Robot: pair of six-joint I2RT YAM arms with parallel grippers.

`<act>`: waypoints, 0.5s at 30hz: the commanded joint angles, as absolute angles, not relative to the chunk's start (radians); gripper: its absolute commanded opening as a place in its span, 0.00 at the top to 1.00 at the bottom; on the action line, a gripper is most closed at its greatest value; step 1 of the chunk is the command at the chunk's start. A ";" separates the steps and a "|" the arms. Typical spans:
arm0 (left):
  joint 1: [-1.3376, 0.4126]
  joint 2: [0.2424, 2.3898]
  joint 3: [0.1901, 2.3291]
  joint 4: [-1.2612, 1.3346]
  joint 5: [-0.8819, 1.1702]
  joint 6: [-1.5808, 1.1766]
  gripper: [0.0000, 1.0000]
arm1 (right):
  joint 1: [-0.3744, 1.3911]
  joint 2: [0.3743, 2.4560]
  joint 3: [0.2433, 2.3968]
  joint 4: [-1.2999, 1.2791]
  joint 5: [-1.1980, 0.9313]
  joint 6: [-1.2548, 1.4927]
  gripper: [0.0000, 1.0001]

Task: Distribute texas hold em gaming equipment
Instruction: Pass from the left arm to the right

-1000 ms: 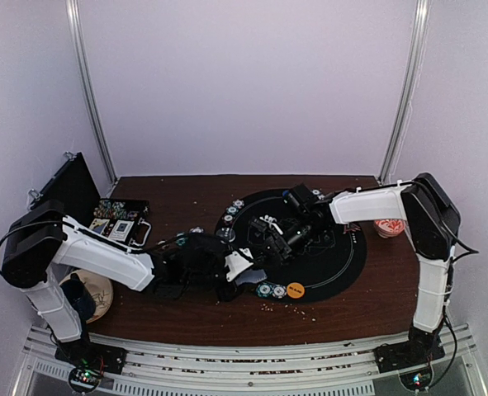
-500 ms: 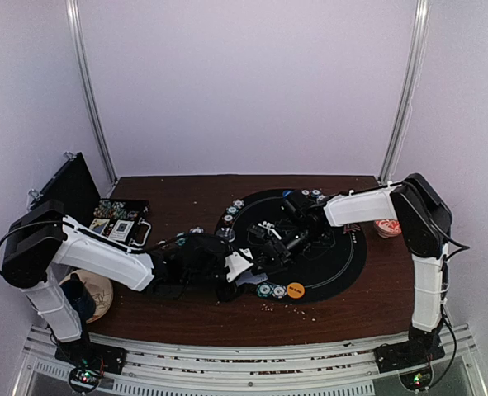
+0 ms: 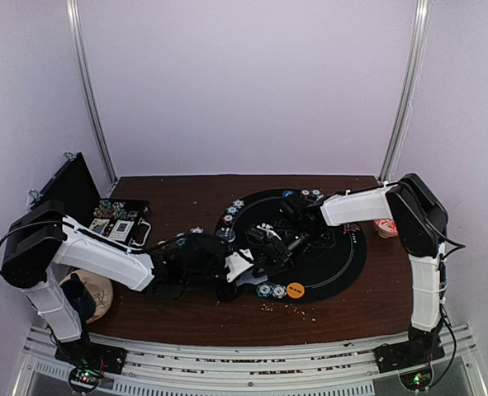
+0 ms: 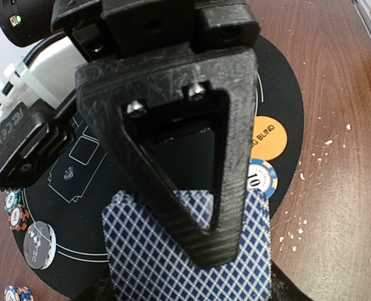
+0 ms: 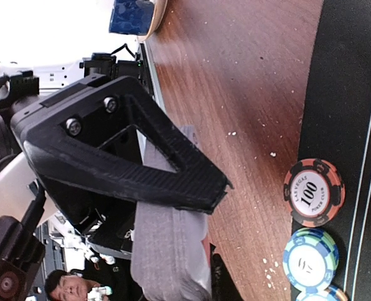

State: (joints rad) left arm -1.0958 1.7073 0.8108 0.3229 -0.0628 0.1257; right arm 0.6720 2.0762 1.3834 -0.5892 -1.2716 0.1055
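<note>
My left gripper (image 3: 240, 266) is shut on a deck of playing cards (image 4: 172, 266) with blue diamond backs, at the near left edge of the black mat (image 3: 343, 257). One left finger lies across the top card. My right gripper (image 3: 268, 247) has reached over from the mat, and its finger (image 5: 172, 182) lies against the deck's grey edge (image 5: 169, 251). Whether it pinches a card is hidden. An orange disc (image 3: 296, 289) and striped chips (image 3: 269, 289) lie by the mat's near rim. A red 100 chip (image 5: 313, 192) and a teal chip (image 5: 311, 258) show in the right wrist view.
More chips sit along the mat's far rim (image 3: 314, 195) and left rim (image 3: 231, 210). An open case with chips (image 3: 120, 219) stands at the back left, a plate with a blue cup (image 3: 95, 295) at the near left. A red-and-white bowl (image 3: 387, 226) is at the right.
The right arm has swung left and its gripper has come down onto the deck, with its jaws narrowing. The left arm and the deck have stayed put.
</note>
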 commanded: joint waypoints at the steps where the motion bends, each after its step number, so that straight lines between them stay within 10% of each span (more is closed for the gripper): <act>1: -1.091 1.702 0.830 0.361 -0.043 0.131 0.70 | 0.682 2.094 1.399 -0.593 -1.313 0.086 1.00; 15: -1.091 1.727 0.848 0.318 -0.054 0.153 0.07 | 0.672 2.099 1.379 -0.561 -1.341 0.125 1.00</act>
State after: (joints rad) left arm -1.0958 1.7100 0.8143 0.3058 -0.0563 0.1383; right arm 0.6743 2.0895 1.3830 -0.5865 -1.3056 0.1104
